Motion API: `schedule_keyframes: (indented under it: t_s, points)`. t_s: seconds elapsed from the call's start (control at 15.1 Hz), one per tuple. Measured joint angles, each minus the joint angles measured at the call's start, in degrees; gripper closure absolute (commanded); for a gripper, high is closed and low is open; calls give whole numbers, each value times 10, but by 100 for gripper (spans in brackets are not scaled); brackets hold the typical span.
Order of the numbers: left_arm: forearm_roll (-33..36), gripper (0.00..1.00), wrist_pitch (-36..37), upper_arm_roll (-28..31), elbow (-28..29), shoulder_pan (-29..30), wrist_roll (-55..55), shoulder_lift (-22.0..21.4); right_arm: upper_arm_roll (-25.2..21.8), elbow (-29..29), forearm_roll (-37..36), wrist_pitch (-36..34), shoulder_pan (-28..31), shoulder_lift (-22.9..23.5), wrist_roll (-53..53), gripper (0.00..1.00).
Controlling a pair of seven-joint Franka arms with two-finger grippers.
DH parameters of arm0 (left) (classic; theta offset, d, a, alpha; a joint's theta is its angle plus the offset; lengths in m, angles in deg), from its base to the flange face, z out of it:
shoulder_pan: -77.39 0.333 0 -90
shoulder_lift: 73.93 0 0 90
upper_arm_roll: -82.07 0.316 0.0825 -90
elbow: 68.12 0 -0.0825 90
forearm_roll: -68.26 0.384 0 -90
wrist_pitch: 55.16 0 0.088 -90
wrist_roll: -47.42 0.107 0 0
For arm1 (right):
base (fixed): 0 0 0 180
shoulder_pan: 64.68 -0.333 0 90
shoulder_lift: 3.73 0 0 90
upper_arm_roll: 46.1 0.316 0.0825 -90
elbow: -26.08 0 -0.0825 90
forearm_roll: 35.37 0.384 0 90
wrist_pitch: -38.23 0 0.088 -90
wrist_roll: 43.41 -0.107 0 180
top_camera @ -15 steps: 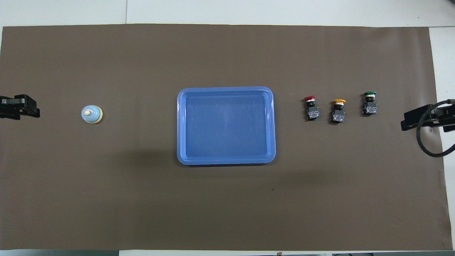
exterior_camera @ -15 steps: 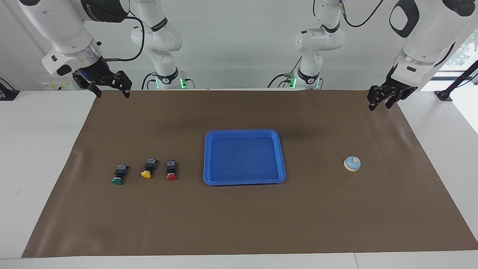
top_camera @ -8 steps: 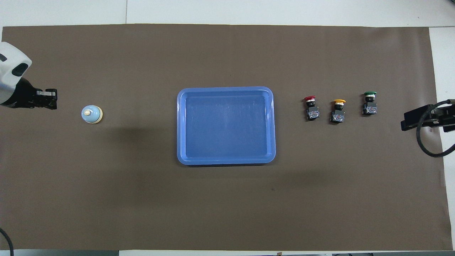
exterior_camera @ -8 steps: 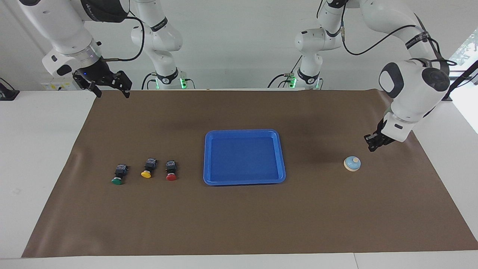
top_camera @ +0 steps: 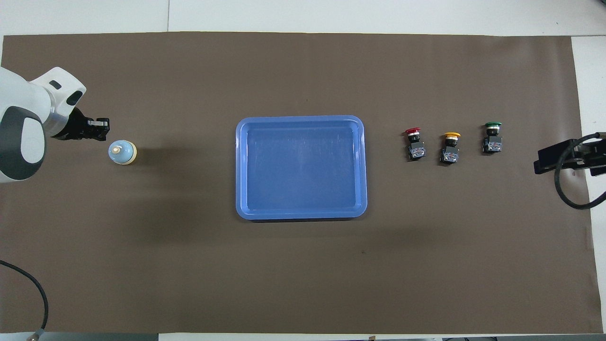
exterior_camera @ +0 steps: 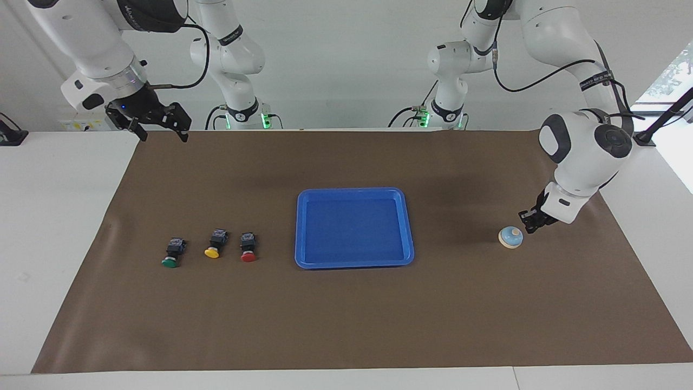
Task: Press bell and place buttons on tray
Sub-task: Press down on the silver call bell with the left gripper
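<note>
The left gripper (exterior_camera: pixel 526 221) hangs low with its jaws together and nothing between them, just beside the bell (exterior_camera: pixel 510 237) on the side toward the left arm's end of the bench, close to the dome but, as far as the facing view shows, not touching it. The bell stands upright on the brown mat (exterior_camera: pixel 346 325), light-blue dome on a cream base with its cream knob on top. The right gripper (exterior_camera: pixel 160 125) waits raised over the middle of the mat's edge at the right arm's end, its jaws spread apart and holding nothing. At the middle of the mat lies the blue tray (exterior_camera: pixel 354 263), flat and with nothing in it. Between the tray and the right arm's end lie the three buttons in a row: the red button (exterior_camera: pixel 248 246) nearest the tray, then the yellow button (exterior_camera: pixel 215 244), then the green button (exterior_camera: pixel 173 253), each on its side with the cap pointing away from the robots.
</note>
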Motion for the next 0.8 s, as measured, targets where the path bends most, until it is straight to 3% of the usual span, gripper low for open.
schedule_keyframes:
  t_s: [0.8]
  points:
    - [0, 100, -56, -2, 61, -3, 0, 4, 0, 0, 0, 0, 0, 0, 0, 0]
